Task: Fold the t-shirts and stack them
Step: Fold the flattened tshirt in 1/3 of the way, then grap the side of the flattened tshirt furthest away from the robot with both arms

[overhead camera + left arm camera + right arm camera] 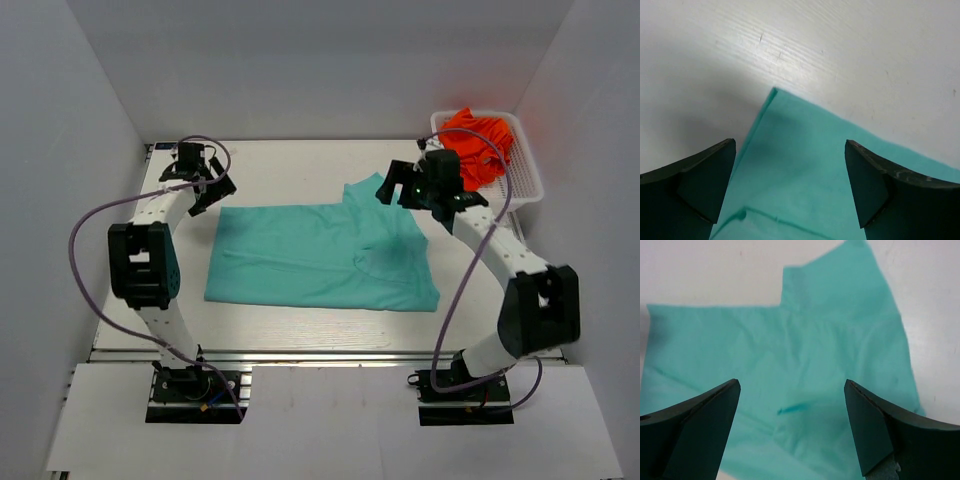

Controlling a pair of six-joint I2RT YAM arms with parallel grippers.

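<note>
Teal t-shirt (320, 255) flat under left claw (790, 145) and right claw (792, 382)

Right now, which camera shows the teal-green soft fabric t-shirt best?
The top external view: there nearly the whole teal-green fabric t-shirt lies spread on the white table. The left wrist view shows only one corner; the right wrist view a broad, wrinkled part of it.
</note>
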